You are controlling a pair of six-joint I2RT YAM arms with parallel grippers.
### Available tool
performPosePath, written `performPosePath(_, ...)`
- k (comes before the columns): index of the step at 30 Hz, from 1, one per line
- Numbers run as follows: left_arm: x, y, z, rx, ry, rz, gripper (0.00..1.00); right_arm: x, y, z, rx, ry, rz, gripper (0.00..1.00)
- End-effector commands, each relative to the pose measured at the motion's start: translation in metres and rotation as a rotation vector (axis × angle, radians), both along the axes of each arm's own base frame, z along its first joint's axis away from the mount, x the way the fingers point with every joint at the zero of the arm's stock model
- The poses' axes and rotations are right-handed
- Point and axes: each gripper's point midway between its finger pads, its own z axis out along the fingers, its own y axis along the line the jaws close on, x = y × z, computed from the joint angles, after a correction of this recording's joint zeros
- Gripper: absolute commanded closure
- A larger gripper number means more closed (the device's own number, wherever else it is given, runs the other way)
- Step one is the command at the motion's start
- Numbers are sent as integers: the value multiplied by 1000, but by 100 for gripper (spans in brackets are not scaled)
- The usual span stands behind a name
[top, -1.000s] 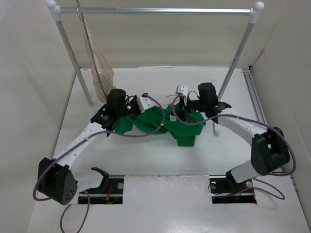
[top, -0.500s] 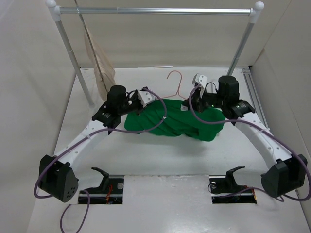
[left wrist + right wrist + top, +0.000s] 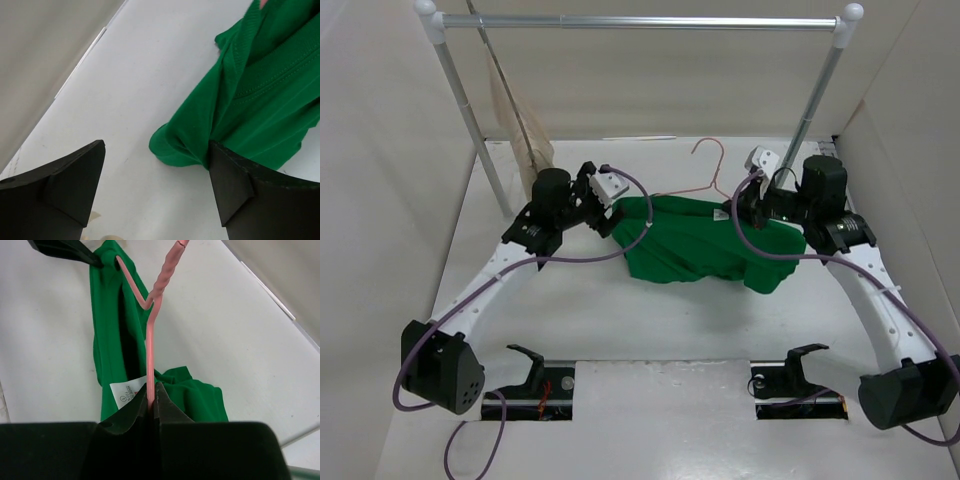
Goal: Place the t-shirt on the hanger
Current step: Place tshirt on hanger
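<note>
The green t-shirt (image 3: 692, 243) hangs in the air above the white table, threaded onto the pink hanger (image 3: 718, 168), whose hook and neck stick out toward the back. In the right wrist view my right gripper (image 3: 152, 401) is shut on the hanger's (image 3: 150, 340) wire just below the twisted neck. The t-shirt (image 3: 106, 335) with its white label (image 3: 127, 390) lies under the wire. My left gripper (image 3: 612, 212) stands at the shirt's left end. In the left wrist view the left gripper (image 3: 156, 152) is open, and a fold of the t-shirt (image 3: 260, 95) rests against its right finger (image 3: 235, 185), ungripped.
A metal clothes rack (image 3: 640, 21) spans the back, its poles standing at the left (image 3: 475, 130) and right (image 3: 807, 120). A beige garment (image 3: 525, 135) hangs at the rack's left end, just behind my left arm. Walls close in on both sides.
My right gripper has drawn the hanger and shirt right and toward the back, stretching the shirt out. My left gripper has opened and released the cloth, shifting slightly back.
</note>
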Motion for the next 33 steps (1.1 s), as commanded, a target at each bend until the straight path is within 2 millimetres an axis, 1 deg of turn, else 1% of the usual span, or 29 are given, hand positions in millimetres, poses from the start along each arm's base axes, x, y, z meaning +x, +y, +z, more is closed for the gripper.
performPosePath(1,-10,-2,31,-37,-39,-42,20,4,1,31,27,-99,10,100)
performPosePath(2,-13,-4,31,-43,-36,-61,20,4,3,36,25,-113,8,100)
performPosePath(3,-20,-12,42,-61,-57,-101,18,9,3,32,11,-105,-14,100)
performPosePath(4,-24,-16,57,-68,-95,-125,9,9,10,28,4,-96,-4,100)
performPosePath(5,-26,-21,66,-80,-115,-146,9,8,13,32,4,-107,0,100)
performPosePath(7,-39,-34,83,-102,-150,-230,7,9,24,30,3,-111,23,100)
performPosePath(8,-41,-38,97,-120,-181,-255,7,5,35,28,5,-111,56,100)
performPosePath(9,-48,-44,102,-142,-171,-285,6,6,41,22,-2,-94,67,100)
performPosePath(10,-55,-49,108,-164,-167,-324,6,5,45,24,0,-108,75,100)
performPosePath(11,-61,-53,119,-176,-185,-357,6,6,52,18,-2,-101,90,100)
performPosePath(12,-62,-56,121,-187,-175,-372,6,5,61,11,-10,-85,109,100)
performPosePath(13,-69,-62,126,-206,-168,-402,6,5,65,10,-9,-86,120,100)
performPosePath(14,-69,-64,130,-221,-163,-410,6,4,66,4,-18,-76,115,100)
performPosePath(15,-69,-66,137,-237,-156,-416,6,4,72,1,-24,-81,133,100)
performPosePath(16,-69,-67,145,-255,-166,-414,6,7,72,-8,-35,-61,126,100)
performPosePath(19,-70,-72,141,-253,-136,-451,7,-3,84,-17,-41,-64,168,100)
performPosePath(20,-68,-74,134,-242,-120,-462,9,-7,87,-22,-49,-61,183,100)
performPosePath(21,-69,-76,129,-234,-105,-476,11,-8,89,-23,-54,-63,182,100)
performPosePath(22,-65,-78,128,-231,-91,-474,12,-11,94,-23,-63,-76,195,100)
performPosePath(23,-67,-79,122,-226,-55,-486,15,-14,96,-27,-70,-76,207,100)
performPosePath(24,-70,-82,122,-229,-38,-514,18,-13,97,-30,-74,-67,208,100)
performPosePath(25,-70,-84,123,-233,-35,-531,23,-16,100,-30,-74,-68,218,100)
performPosePath(26,-70,-87,125,-241,-25,-543,29,-17,99,-36,-80,-55,219,100)
performPosePath(27,-77,-91,126,-246,-20,-576,34,-17,99,-39,-80,-55,219,100)
performPosePath(28,-75,-92,123,-244,-6,-575,40,-17,99,-39,-80,-55,219,100)
performPosePath(29,-71,-94,122,-241,4,-574,48,-17,99,-42,-80,-55,219,100)
performPosePath(30,-71,-94,114,-234,42,-569,69,-17,99,-42,-80,-55,219,100)
performPosePath(31,-72,-93,118,-234,42,-569,80,-15,98,-42,-83,-56,211,100)
performPosePath(33,-71,-94,115,-231,56,-568,94,-16,98,-46,-87,-48,211,100)
